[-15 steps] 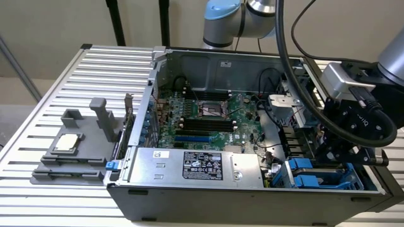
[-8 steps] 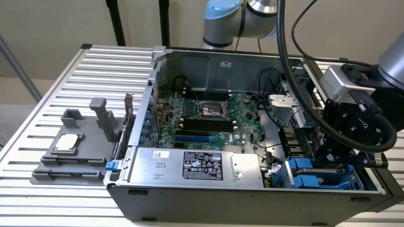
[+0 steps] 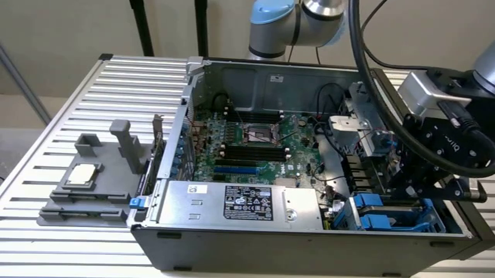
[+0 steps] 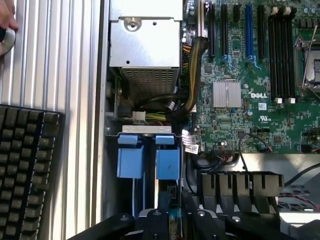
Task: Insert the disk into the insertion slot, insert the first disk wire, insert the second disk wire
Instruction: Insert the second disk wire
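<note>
The disk sits in the insertion slot (image 3: 433,217), the grey bay at the case's corner on the exterior view's right. Its bright blue carrier (image 3: 372,209) shows there. In the wrist view two blue carrier tabs (image 4: 167,162) stand side by side under the slot's grey rim (image 4: 147,130). My gripper (image 3: 421,188) hangs just above this bay, its black body (image 4: 170,225) to the right of the blue tabs in the exterior view. A small bluish piece, perhaps a plug, lies between its tips. Whether it is gripped I cannot tell. A bundle of yellow and black wires (image 4: 192,75) runs beside the bay.
The silver labelled power-supply box (image 3: 240,202) lies beside the bay. The green motherboard (image 3: 255,145) fills the case floor. A grey fixture (image 3: 85,185) with a chip stands on the slatted table. A black keyboard (image 4: 25,165) and a hand (image 4: 6,20) are outside the case wall.
</note>
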`<state>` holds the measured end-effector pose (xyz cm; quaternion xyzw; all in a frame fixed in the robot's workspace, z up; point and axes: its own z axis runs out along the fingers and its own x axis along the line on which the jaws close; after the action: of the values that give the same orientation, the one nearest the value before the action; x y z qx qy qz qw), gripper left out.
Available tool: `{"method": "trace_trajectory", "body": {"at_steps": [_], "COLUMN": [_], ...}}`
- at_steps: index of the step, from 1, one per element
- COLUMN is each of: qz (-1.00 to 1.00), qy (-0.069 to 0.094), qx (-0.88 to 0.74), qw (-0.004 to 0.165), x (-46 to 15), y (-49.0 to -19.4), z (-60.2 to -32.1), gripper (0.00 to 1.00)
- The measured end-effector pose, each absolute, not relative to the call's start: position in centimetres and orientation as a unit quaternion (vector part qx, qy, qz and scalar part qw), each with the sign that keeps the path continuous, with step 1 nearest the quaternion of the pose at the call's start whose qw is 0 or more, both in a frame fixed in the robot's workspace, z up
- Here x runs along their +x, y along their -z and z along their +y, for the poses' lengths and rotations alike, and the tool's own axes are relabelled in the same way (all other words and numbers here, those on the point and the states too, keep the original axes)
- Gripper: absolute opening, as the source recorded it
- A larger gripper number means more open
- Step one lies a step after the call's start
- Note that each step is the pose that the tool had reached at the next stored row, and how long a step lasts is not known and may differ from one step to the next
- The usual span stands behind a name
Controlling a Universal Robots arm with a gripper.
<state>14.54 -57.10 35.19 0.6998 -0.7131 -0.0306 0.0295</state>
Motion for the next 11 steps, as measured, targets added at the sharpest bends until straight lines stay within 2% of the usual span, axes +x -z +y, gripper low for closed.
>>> {"method": "trace_trajectory", "body": {"at_steps": [11], "qz": [-0.713], "qy": [0.031], "qx": [0.700], "qw": [0.030], "x": [12.3], "y": [-35.7], "z": [-57.3], "gripper": [0.25]}}
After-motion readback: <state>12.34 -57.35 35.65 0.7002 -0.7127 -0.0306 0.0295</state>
